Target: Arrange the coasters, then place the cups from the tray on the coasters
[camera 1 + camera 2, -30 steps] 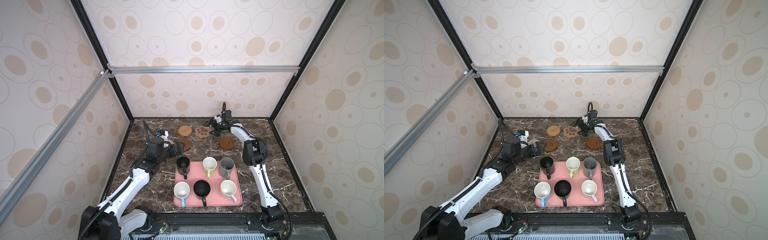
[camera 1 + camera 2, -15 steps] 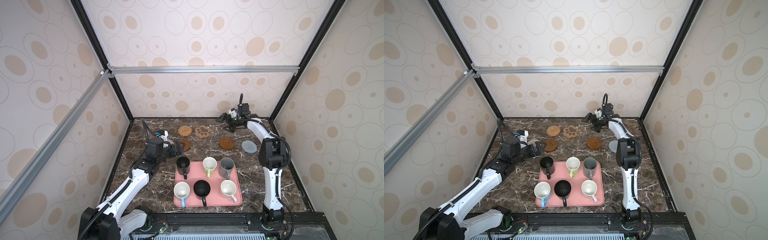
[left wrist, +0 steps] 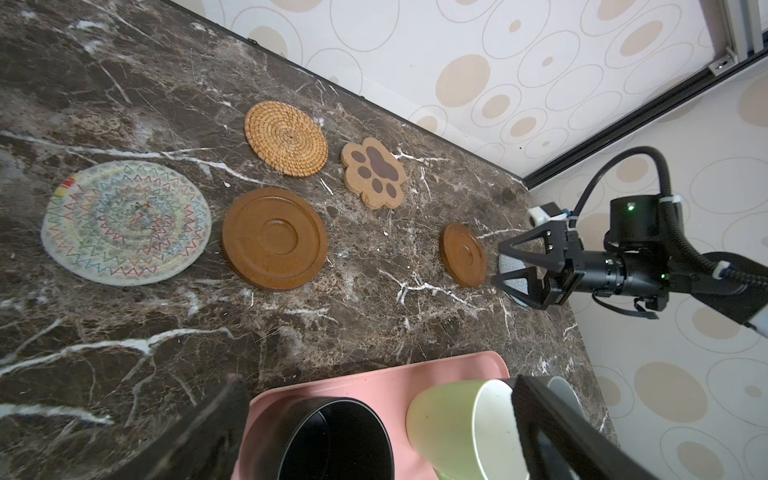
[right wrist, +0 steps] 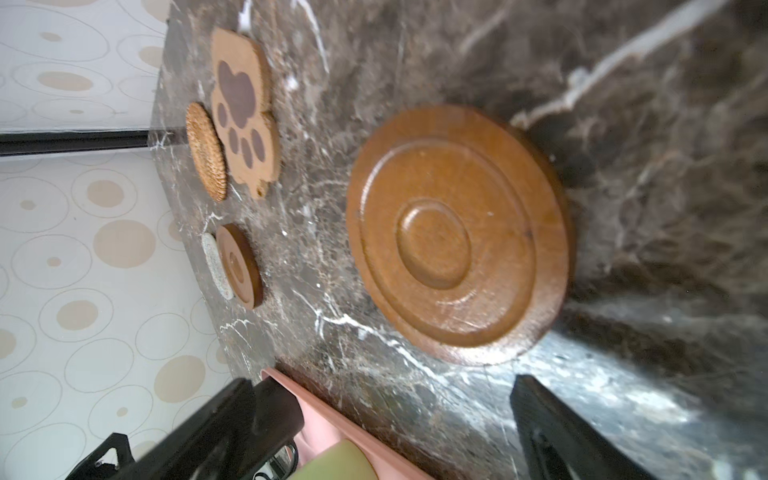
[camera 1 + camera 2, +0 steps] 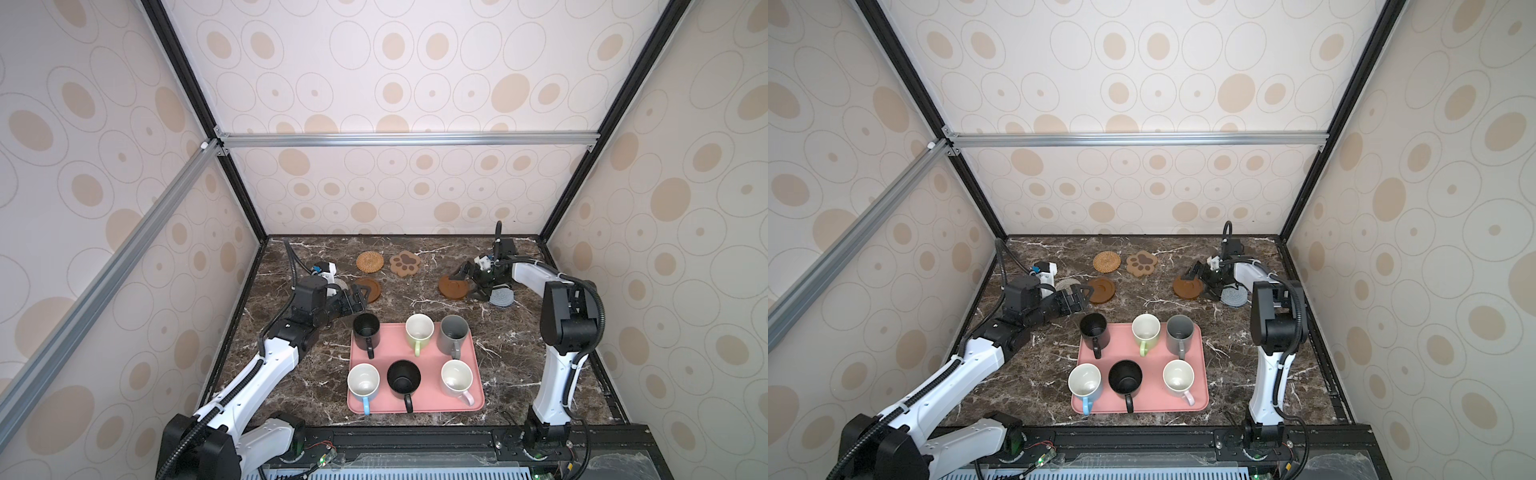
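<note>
We held our left gripper [image 5: 360, 298] wide open, with nothing in it. 1 brown wooden coaster [image 5: 371, 289] lay just past its tips. The beige woven coaster [image 3: 126, 222] lay beside that one. The pink tray [image 5: 433, 400] sat close beside this gripper, and a black cup [image 5: 366, 326] on it was the nearest. The green cup [image 5: 419, 328], grey cup [image 5: 455, 330], blue cup [image 5: 363, 380], second black cup [image 5: 404, 376] and pink cup [image 5: 457, 376] stood on the tray too.

We held our right gripper [image 5: 465, 286] wide open and empty. The other brown wooden coaster [image 5: 451, 287] lay right in front of its tips. We could not tell if they touched. The grey-blue woven coaster [image 5: 501, 298] lay under it, behind its tips. The rattan coaster [image 5: 370, 262] and paw coaster [image 5: 405, 264] lay side by side, farther back between both grippers.
</note>
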